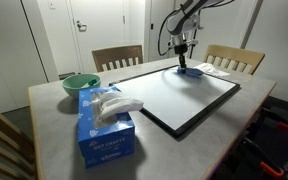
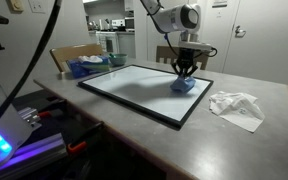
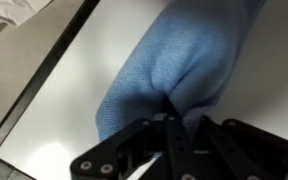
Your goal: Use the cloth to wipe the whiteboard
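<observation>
Could not read the white print on the blue tissue box (image 1: 106,128) at the left in an exterior view: too small and blurred. Noted a green bowl (image 1: 80,84) just beyond it. Found the whiteboard (image 1: 179,100) lying flat on the surface (image 1: 56,128). Caught only a slice of the board, with one run of black frame, in the wrist view. Made out the tool (image 2: 183,78) near a far corner of the board, pressed together and pinching the blue cloth (image 2: 183,87) down onto the white face. Lost the fingertips inside the bunched fabric in the wrist view. Saw crumpled white tissue (image 2: 236,105) further right, off the board.
</observation>
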Controlling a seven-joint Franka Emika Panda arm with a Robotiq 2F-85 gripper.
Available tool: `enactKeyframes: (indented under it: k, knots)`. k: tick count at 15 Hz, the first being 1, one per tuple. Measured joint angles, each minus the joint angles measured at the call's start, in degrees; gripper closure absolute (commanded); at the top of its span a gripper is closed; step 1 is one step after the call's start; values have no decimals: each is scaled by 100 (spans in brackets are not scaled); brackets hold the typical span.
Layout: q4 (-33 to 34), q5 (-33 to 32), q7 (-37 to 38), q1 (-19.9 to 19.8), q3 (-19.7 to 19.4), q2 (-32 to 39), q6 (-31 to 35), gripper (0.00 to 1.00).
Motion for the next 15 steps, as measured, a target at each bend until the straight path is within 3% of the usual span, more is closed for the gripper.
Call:
enactKeyframes:
  k: [8, 15]
  knots:
    - [582, 0, -40, -189, -106, 322, -261, 98]
    - [577, 0, 51, -201, -182, 326, -305, 98]
